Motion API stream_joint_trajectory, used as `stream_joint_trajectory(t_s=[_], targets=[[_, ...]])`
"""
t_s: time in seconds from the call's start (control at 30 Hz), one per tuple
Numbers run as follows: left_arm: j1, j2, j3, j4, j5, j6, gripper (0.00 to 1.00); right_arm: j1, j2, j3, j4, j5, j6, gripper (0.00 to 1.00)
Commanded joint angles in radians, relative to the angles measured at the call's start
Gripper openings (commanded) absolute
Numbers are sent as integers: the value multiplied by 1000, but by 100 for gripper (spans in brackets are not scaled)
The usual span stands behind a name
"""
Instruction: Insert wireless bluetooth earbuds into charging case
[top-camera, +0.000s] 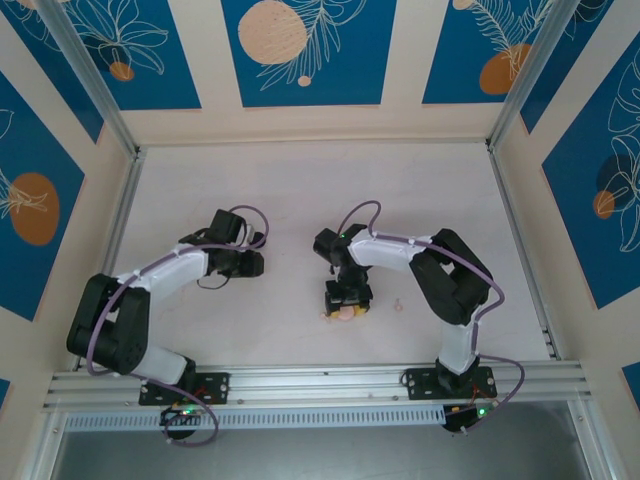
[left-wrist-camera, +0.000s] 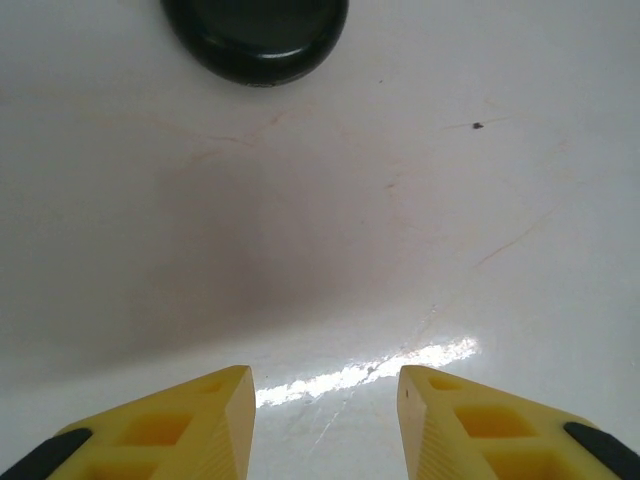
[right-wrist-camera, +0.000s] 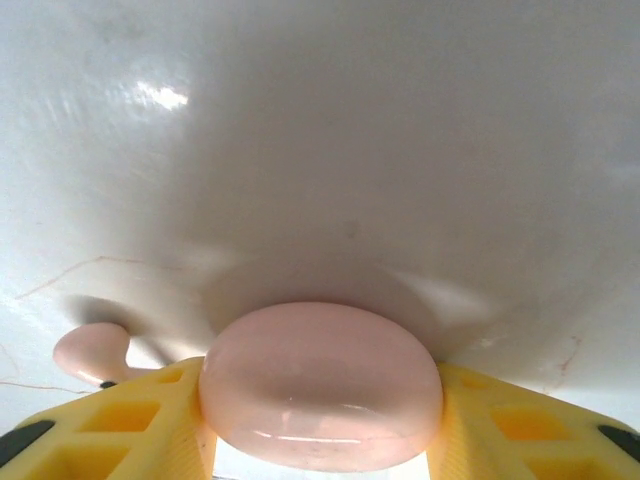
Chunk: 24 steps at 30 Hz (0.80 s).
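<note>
Centrally, near edge: pink charging case (right-wrist-camera: 320, 385), lid closed, rounded, flat on the white tabletop (top-camera: 300, 190). This case is the reference for all entries below.

1. Right pincer (top-camera: 347, 305): closing on the pink charging case, with one yellow finger (right-wrist-camera: 130, 420) against each side.
2. Pale pink earbud (right-wrist-camera: 90, 350): lies on the tabletop just beside the case. It is outside the grasp, against the outer flank of one finger, and not inside the case.
3. Tiny pale pink piece (top-camera: 398, 305): lies to the right of the case overhead, apart from it. It is too small to identify.
4. Left pincer (left-wrist-camera: 325, 385): well apart to the left of the case. It is released, with bare tabletop between its fingers.
5. Black rounded case (left-wrist-camera: 255, 40): closed, on the left pincer's side of the pink case, clear of that pincer's fingertips.

Edges: the near aluminium rail (top-camera: 320, 378) runs close behind the pink case on the arm-base side. The side rails (top-camera: 520, 240) and the patterned back wall (top-camera: 300, 50) stand well away from it.

Open room: the tabletop is bare beyond the case toward the back wall, and also to its left as far as the left pincer.

Obstructions: the right arm's forearm (top-camera: 400, 250) overhangs the tabletop to the right of the case and beyond it.
</note>
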Motion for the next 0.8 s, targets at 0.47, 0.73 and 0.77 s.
stream_joint_trajectory(t_s=[0.47,0.73,0.77], targets=[[-133,-415,-532,1039,279,294,35,-83,-487,-317,796,-191,52,46],[-208,-451,-606,1158,379,478,35,-82,-540,-448,1146,-281,130,45],[-219,-451,-607,1161,374,490,35,-81,-546,-462,1178,-286,138,45]])
